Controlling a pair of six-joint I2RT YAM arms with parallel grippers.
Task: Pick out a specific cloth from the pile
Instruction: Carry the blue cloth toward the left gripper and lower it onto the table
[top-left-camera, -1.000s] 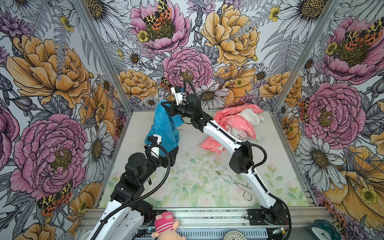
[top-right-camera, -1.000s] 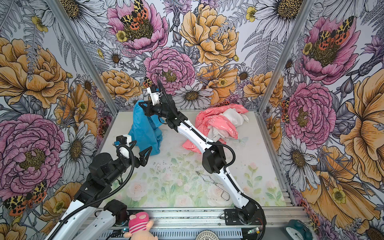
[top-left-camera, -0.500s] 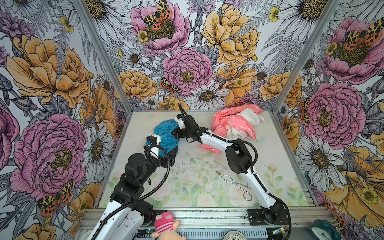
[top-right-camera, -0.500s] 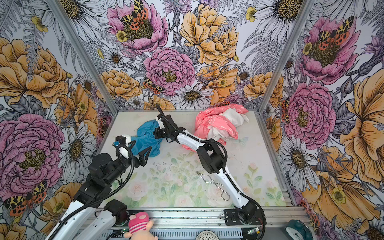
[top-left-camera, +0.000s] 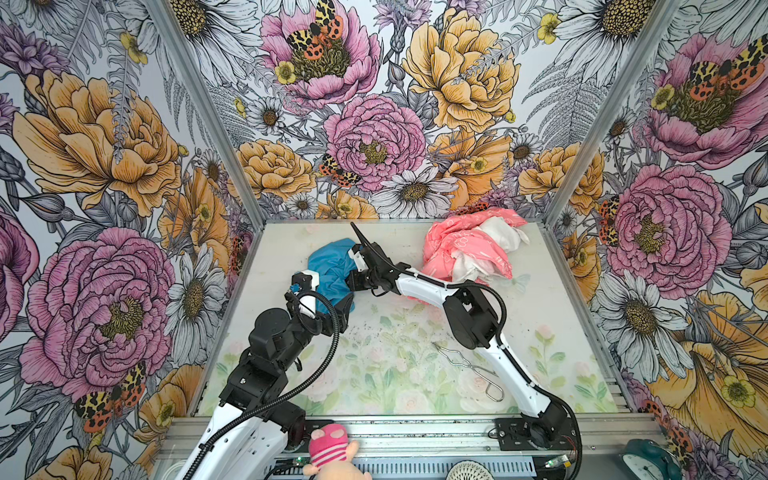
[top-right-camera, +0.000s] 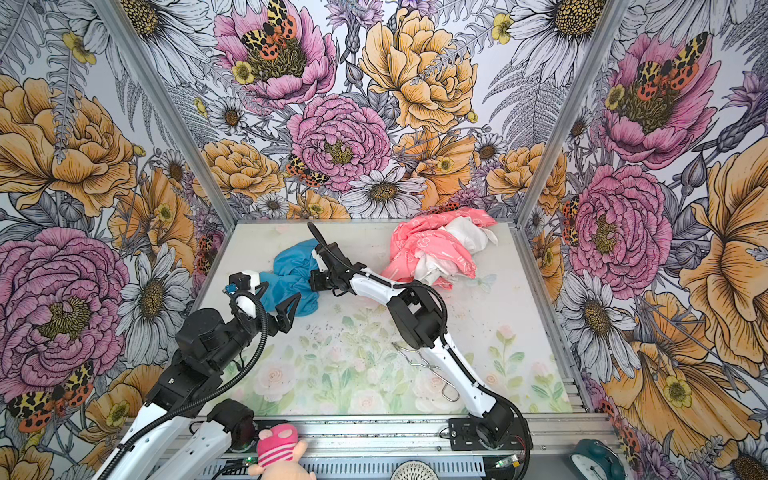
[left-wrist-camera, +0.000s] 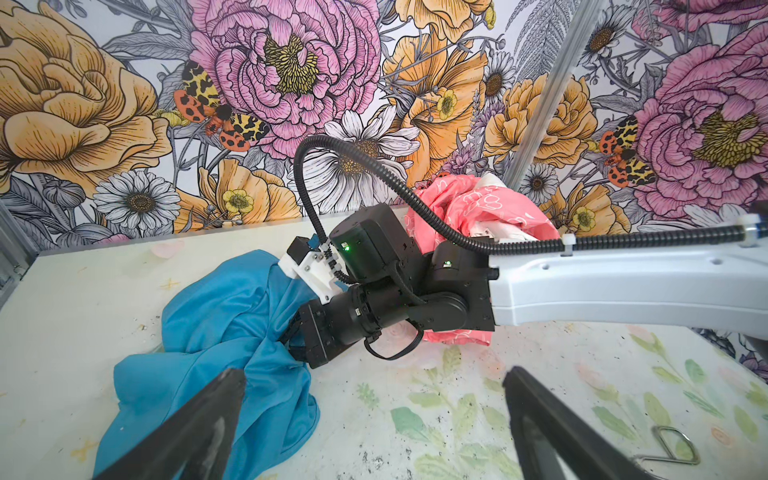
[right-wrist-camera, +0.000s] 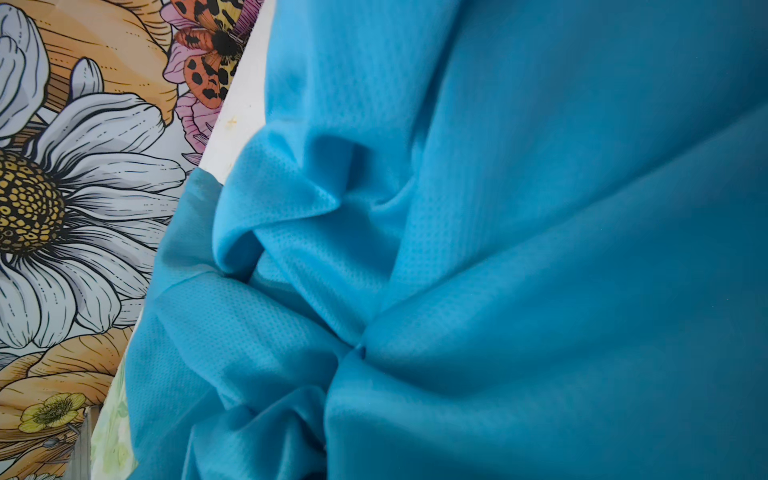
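Note:
The turquoise cloth (top-left-camera: 328, 266) (top-right-camera: 291, 270) lies crumpled on the table's left rear, apart from the pile (top-left-camera: 465, 249) (top-right-camera: 436, 245) of coral-pink and white cloths at the back right. My right gripper (top-left-camera: 351, 286) (top-right-camera: 316, 282) (left-wrist-camera: 295, 345) is low over the table with its tip buried in the cloth (left-wrist-camera: 216, 316). Folds gather into it and its fingers are hidden. Blue fabric (right-wrist-camera: 498, 208) puckered to a point fills the right wrist view. My left gripper (top-left-camera: 332, 305) (top-right-camera: 276, 301) (left-wrist-camera: 374, 415) stands open and empty at the cloth's near edge.
A bent metal wire tool (top-left-camera: 469, 368) (top-right-camera: 428, 365) (left-wrist-camera: 669, 449) lies on the table beside the right arm's lower link. A pink plush toy (top-left-camera: 330, 446) sits on the front rail. Flowered walls close in the table on three sides.
My right gripper has come down from high at the back, bringing the hanging blue cloth with it; the cloth now lies bunched on the table. The left arm has not moved.

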